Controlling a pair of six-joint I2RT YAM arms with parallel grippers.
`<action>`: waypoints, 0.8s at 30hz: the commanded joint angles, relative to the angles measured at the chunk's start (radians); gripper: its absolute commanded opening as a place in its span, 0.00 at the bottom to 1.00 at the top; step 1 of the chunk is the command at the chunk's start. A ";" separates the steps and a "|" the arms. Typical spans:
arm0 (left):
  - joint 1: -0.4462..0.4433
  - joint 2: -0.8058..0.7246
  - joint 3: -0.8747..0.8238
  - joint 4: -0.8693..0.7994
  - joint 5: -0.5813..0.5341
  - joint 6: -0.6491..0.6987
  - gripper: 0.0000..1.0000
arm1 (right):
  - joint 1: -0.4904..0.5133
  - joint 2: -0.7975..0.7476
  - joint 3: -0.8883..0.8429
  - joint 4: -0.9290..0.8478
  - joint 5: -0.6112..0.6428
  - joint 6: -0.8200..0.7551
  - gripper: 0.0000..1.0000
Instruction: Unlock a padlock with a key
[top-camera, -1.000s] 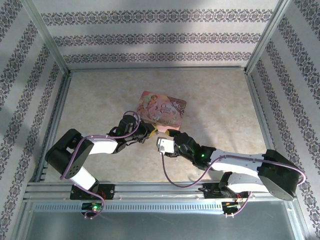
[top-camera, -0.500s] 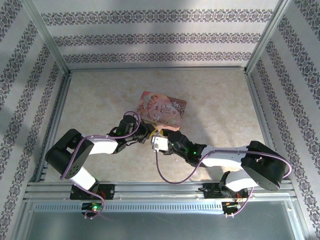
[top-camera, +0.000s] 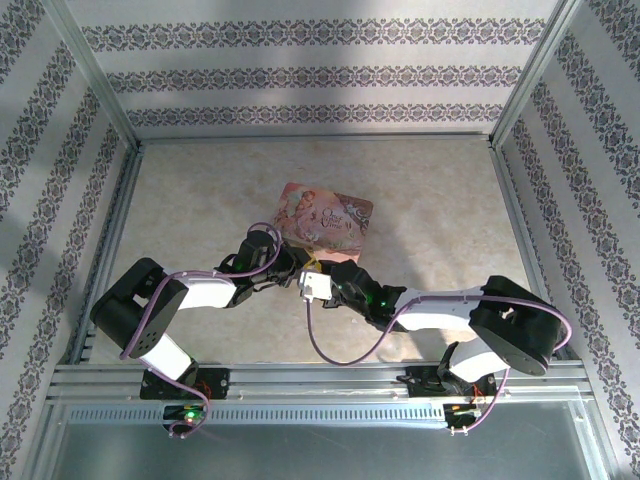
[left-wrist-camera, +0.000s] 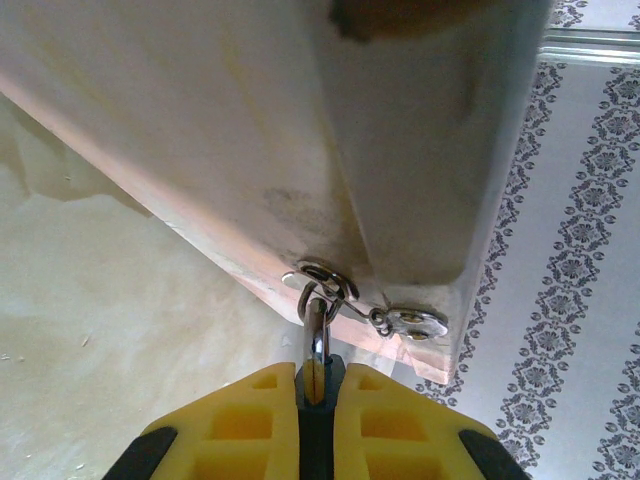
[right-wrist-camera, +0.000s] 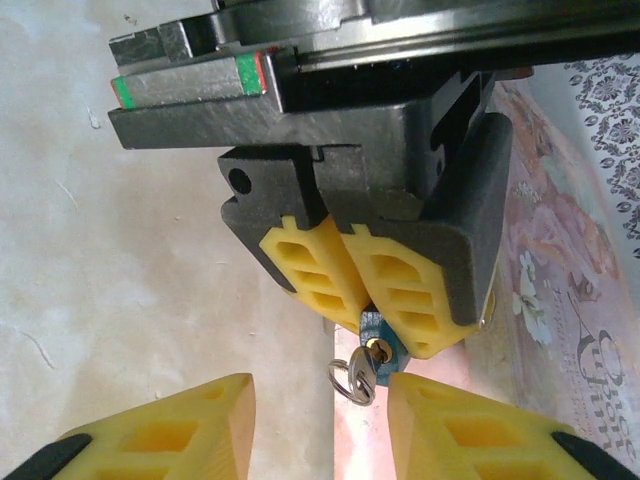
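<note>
The small blue padlock (right-wrist-camera: 381, 341) is clamped between the yellow fingers of my left gripper (right-wrist-camera: 375, 318), which is shut on it. Its silver shackle (left-wrist-camera: 318, 335) passes through the hasp ring on the edge of the pink flower-printed tin (left-wrist-camera: 250, 150). The key (right-wrist-camera: 361, 372) sits in the padlock's keyhole with a small ring hanging from it. My right gripper (right-wrist-camera: 320, 405) is open, one yellow finger on each side of the key, touching neither key nor padlock. From above, both grippers (top-camera: 296, 268) (top-camera: 322, 276) meet at the tin's near edge.
The tin (top-camera: 325, 218) lies flat near the middle of the beige floor. Patterned walls and a metal frame (top-camera: 110, 240) enclose the workspace. Purple cables (top-camera: 330, 350) loop from both arms. Open floor lies behind and to either side of the tin.
My right arm has swung left, bringing its gripper up against the left one at the tin's edge. The left arm has stayed put, still gripping the padlock.
</note>
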 joint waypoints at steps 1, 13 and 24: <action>-0.023 -0.029 0.034 0.020 0.000 -0.002 0.00 | 0.004 0.019 0.026 0.023 0.018 0.010 0.37; -0.026 -0.026 0.036 0.019 -0.002 -0.004 0.00 | -0.005 0.053 0.037 0.044 0.035 0.008 0.34; -0.026 -0.021 0.039 0.027 0.002 -0.009 0.00 | -0.022 0.065 0.039 0.048 0.043 0.008 0.23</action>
